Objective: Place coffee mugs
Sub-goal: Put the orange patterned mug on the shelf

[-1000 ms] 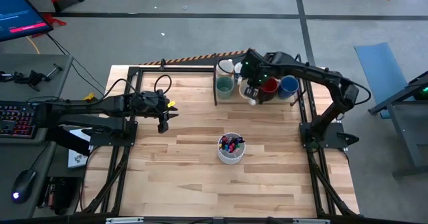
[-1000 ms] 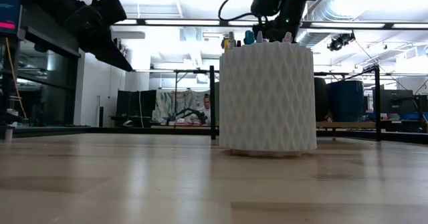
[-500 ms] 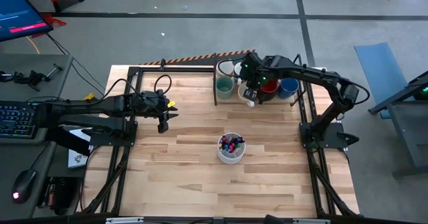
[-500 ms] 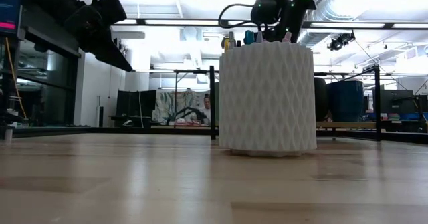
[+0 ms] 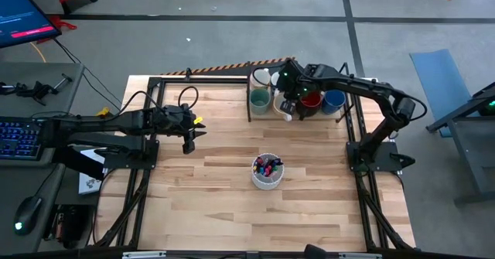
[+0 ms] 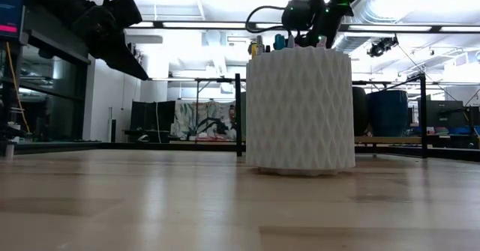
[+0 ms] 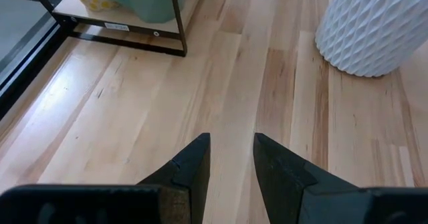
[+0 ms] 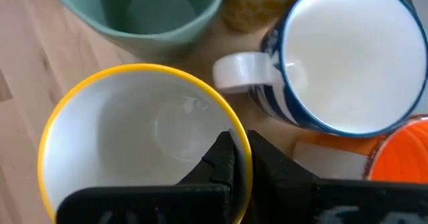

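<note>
Low view: pale wood bench (image 6: 150,206) fills the lower half. White cup (image 6: 299,110) with a diamond-ribbed wall stands upright on it, right of centre, coloured pen tips (image 6: 279,41) poking above its rim. Dark arm (image 6: 97,22) enters at top left; second dark arm (image 6: 319,4), green lights lit, hangs above the cup. Workshop room behind, black frame post (image 6: 238,115) left of the cup.

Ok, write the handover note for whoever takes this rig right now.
Right pincer: shut on the rim of the yellow-rimmed mug, in the mug cluster at the far edge of the table.
Left pincer: open, empty, over bare wood.
Teal mug, blue mug and orange mug stand beside it.
Done: grip taken.
To do: let go of it.
</note>
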Robot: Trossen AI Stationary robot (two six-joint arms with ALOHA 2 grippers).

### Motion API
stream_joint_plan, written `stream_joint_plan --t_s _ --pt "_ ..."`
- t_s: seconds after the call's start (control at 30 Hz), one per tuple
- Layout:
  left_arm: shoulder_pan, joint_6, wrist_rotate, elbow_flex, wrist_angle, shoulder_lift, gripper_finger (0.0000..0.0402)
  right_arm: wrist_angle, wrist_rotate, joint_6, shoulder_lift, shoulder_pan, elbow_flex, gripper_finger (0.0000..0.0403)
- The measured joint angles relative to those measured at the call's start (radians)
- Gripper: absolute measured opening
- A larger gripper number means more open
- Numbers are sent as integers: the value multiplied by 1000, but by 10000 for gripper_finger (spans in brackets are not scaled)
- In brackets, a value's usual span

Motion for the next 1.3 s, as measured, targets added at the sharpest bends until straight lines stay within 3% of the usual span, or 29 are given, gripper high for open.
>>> stream_joint_plan --t_s 0.5,1.3 --pt "0 -1 0 0 0 0 104 24 -16 8 0 -13 0 36" --pt "0 -1 0 0 0 0 104 39 10 -61 0 -13 0 38"
